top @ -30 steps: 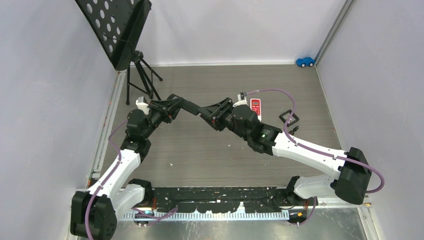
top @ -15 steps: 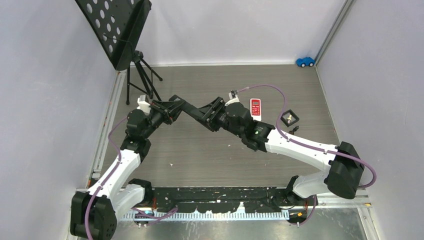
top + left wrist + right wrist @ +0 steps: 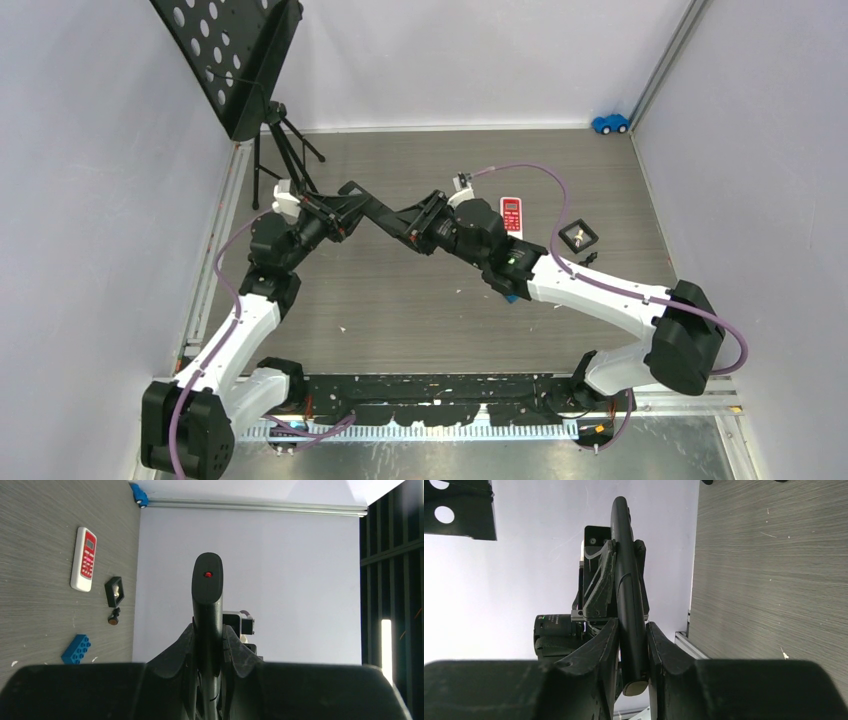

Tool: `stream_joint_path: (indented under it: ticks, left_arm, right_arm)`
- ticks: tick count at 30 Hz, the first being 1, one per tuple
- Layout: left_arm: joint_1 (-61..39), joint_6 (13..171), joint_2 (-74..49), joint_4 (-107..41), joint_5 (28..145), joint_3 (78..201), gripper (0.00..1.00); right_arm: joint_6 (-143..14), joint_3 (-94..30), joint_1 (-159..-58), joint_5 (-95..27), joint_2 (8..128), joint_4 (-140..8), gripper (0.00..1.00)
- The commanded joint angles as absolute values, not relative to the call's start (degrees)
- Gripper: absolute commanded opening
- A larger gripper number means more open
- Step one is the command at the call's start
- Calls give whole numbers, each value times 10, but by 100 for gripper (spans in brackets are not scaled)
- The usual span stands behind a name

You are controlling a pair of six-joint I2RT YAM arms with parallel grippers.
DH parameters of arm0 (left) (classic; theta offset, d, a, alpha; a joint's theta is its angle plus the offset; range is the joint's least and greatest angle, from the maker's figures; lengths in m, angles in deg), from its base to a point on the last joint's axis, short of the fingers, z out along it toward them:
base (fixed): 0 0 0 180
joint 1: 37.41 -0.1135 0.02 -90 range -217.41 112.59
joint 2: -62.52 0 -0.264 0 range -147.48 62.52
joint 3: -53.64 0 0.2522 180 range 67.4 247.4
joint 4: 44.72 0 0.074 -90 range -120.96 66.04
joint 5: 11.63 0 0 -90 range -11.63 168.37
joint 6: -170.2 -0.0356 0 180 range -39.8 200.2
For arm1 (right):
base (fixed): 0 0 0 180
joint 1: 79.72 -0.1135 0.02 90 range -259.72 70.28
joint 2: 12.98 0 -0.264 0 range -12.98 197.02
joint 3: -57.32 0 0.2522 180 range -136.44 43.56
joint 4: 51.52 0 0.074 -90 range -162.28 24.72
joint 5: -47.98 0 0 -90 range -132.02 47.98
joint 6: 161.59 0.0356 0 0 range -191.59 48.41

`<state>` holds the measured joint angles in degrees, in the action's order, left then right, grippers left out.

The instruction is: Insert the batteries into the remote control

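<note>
**Black remote held in the air by both arms, no battery fitted yet**

The black remote (image 3: 385, 216) hangs above the desk (image 3: 400, 310), gripped at both ends. The left end effector (image 3: 207, 642) is closed down on one end of it, with the red-dotted tip sticking out past the fingers. The right end effector (image 3: 631, 630) is still tightening on the other end. Neither holds anything else.

There appears to be a small dark knob-like piece on the desk just beside a black square tray (image 3: 109, 586). The white remote (image 3: 84, 558) lies near the tray and a blue block (image 3: 76, 649) sits a little apart. All of them are well away from the remote in the air.

This looks like a two-arm regrip, or a bracing hold made ready to open the battery cover (the cover itself is not visible in any view). To do it well:

- Only one arm should bear the load. The other should slacken before it moves, so the two do not pull against each other and twist the body.
- The holding fingers should stay off the cover end, so the compartment is left free.
- The compartment side should face up and be steady before either arm goes for a battery.
</note>
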<state>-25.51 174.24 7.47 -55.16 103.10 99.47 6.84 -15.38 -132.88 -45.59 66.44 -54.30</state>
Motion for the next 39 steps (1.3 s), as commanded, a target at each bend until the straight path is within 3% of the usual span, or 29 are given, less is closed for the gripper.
stream_joint_path:
  ticks: [1, 16, 23, 39]
  left_arm:
    - [-253, 1739, 79, -637, 1063, 1032, 0]
    - [-253, 1737, 117, -754, 1161, 1006, 0]
    - [-244, 1745, 149, -747, 1187, 982, 0]
    - [-225, 1723, 163, -708, 1197, 979, 0]
  right_arm:
    - [58, -121, -1325, -461, 652, -527, 26]
    - [113, -93, -1314, -428, 705, -364, 23]
    - [77, -99, -1314, -432, 735, -275, 16]
    - [47, -136, -1313, -410, 775, -258, 18]
